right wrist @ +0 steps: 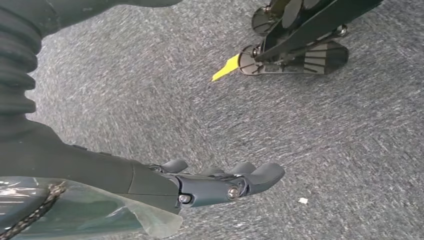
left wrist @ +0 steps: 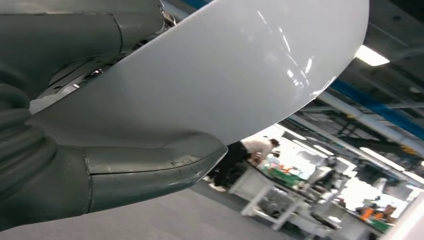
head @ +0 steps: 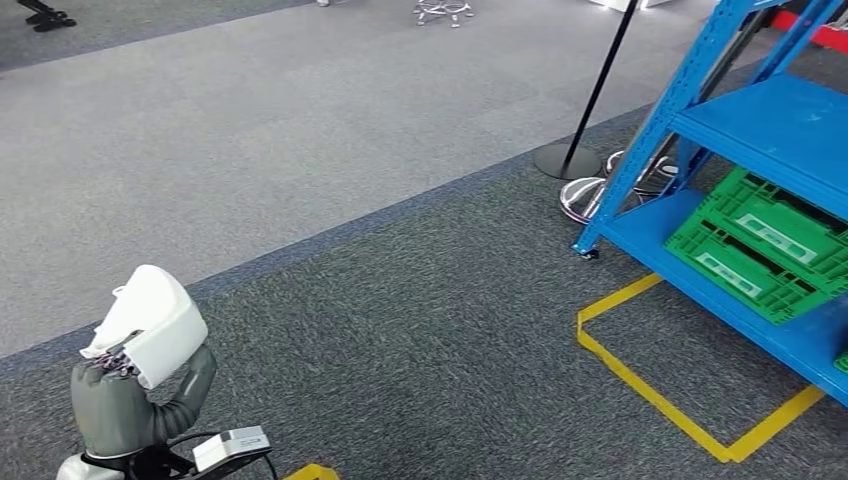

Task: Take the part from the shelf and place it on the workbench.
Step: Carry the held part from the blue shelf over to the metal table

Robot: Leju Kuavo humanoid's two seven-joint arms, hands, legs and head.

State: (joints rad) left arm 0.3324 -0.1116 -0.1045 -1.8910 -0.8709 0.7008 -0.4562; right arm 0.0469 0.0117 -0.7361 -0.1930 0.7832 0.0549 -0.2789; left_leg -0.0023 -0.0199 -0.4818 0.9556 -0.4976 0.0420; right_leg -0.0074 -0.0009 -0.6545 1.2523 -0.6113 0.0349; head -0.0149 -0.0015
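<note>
My left hand (head: 125,405) is raised at the lower left of the head view and grips a white, smooth, rounded plastic part (head: 150,322) from below. Close up in the left wrist view, the same white part (left wrist: 225,75) lies across my left hand (left wrist: 75,170), with the thick grey thumb pressed under it. My right hand (right wrist: 210,182) hangs over the grey carpet, its dark fingers stretched out straight with nothing in them. The blue shelf (head: 770,130) stands at the right of the head view.
Green crates (head: 765,240) lie on the shelf's lower board. A yellow tape rectangle (head: 660,400) marks the carpet before the shelf. A black pole on a round base (head: 570,155) and a chrome stool base (head: 590,195) stand near the shelf's corner. People work at distant benches (left wrist: 280,195).
</note>
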